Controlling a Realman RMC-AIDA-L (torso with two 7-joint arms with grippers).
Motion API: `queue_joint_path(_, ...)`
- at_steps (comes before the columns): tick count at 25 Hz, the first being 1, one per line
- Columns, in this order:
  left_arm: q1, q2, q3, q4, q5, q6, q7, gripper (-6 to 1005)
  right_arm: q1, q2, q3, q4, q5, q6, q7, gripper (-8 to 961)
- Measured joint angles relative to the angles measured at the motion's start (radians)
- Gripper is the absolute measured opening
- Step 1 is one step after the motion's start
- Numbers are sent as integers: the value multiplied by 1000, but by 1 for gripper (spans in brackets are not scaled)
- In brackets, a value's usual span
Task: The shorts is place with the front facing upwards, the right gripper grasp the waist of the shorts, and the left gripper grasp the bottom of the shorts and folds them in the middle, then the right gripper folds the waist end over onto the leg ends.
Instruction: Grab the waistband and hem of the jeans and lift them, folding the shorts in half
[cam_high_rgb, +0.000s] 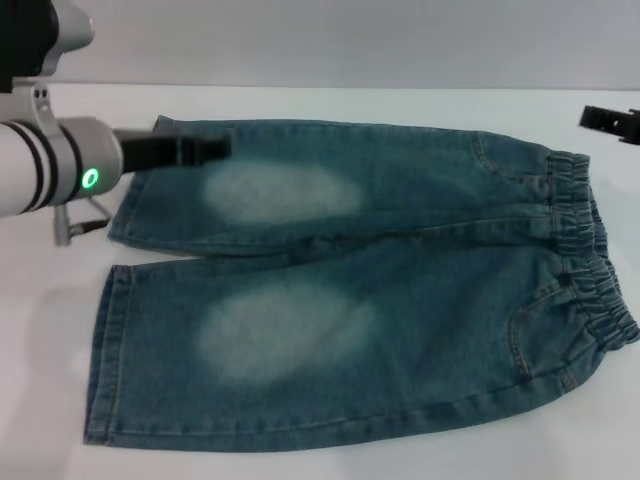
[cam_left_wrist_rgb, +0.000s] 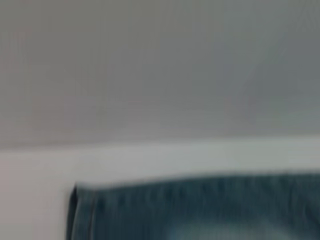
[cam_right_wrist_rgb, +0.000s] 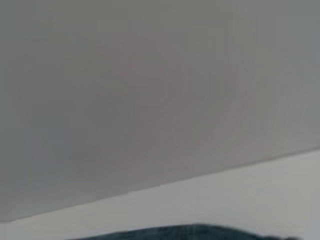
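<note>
Lying flat on white table (cam_high_rgb: 320, 460): shorts (cam_high_rgb: 400, 300); grey wall (cam_high_rgb: 350, 40) behind.

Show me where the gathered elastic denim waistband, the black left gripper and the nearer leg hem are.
gathered elastic denim waistband (cam_high_rgb: 590, 255), head view, on its puckered ridges.
black left gripper (cam_high_rgb: 205, 148), head view, near its fingertips over the far leg.
nearer leg hem (cam_high_rgb: 103, 350), head view, on the stitched edge.
</note>
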Motion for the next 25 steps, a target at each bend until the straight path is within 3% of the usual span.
queue_joint_path(1,-6,0,-13,-5,19,-53,-10,801,-6,38,59,3,53,41,-77,769)
queue_joint_path(3,-14,0,-23,-15,58,-121,-23,799,-9,93,171,-3,146,138,-201,769)
queue_joint_path(4,-13,0,-24,-23,75,-143,-26,799,-7,97,204,-13,182,177,-236,769)
queue_joint_path(7,13,0,-22,-62,107,-190,-29,797,-7,88,236,-35,249,241,-252,769)
queue_joint_path(14,87,0,-8,-196,146,-310,-48,793,-32,96,267,-29,271,312,-255,769)
queue_joint_path(18,97,-1,19,-260,240,-433,-109,791,-58,96,275,-27,271,319,-255,769)
queue_joint_path(25,104,-1,44,-371,248,-591,-138,786,-126,97,316,8,273,345,-246,768)
